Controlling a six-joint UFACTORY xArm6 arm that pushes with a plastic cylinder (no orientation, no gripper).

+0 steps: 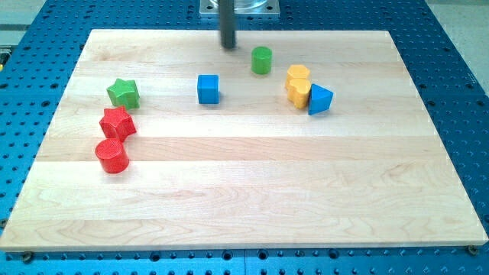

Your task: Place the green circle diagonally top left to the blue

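Red cylinder point(112, 156) nearest, green circle point(261, 59) right of my tip point(228, 46)

We hold my tip point(228, 46) near the tabletop's point(244, 191) top edge, just up-left of the green circle point(261, 60). The blue cube point(208, 88) sits below-left of both.

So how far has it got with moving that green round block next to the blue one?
Barely started. The green circle still sits to the upper right of the blue cube, not its upper left. My tip stands near the view's top, left of the green circle, apparently not touching it. Left: push the circle across to the cube's upper left.
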